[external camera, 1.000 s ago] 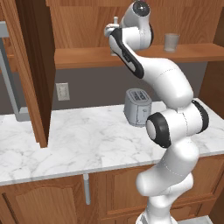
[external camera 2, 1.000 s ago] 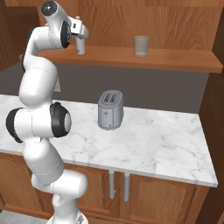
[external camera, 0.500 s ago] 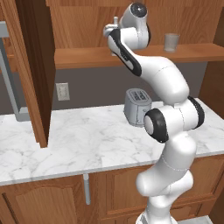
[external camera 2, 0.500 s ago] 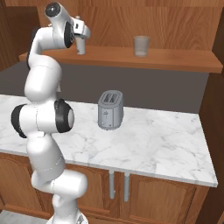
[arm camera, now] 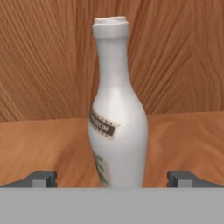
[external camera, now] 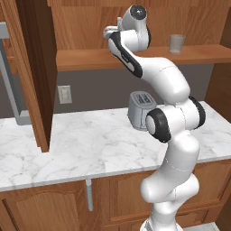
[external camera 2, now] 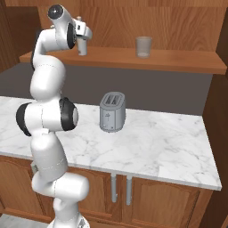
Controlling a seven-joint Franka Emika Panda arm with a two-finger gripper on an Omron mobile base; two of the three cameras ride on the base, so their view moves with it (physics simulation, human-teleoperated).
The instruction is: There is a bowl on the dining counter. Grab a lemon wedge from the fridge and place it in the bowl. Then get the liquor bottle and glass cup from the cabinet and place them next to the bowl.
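in the left base view the arm rises from the lower right and reaches up to the cabinet [external camera: 90,58] shelf, its upper links covering the liquor bottle there; the glass cup [external camera: 177,43] stands on the same shelf well to the right of the hand, a grey toaster [external camera: 139,108] sits on the marble wall counter [external camera: 81,149] below the shelf, half hidden by the elbow, and the open cabinet door [external camera: 34,72] hangs down at the left, with a wall outlet [external camera: 64,94] just beside it. in the right base view the gripper [external camera 2: 83,44] is at the shelf's left part, the liquor bottle [external camera 2: 83,48] only partly visible under the hand, the glass cup right of it and the toaster below, in full view. in the hand view the liquor bottle [arm camera: 116,113] stands upright on the shelf, centred between the wide-spread fingertips [arm camera: 41,178], which do not touch it; its base is cut off and its label is too blurred to read.
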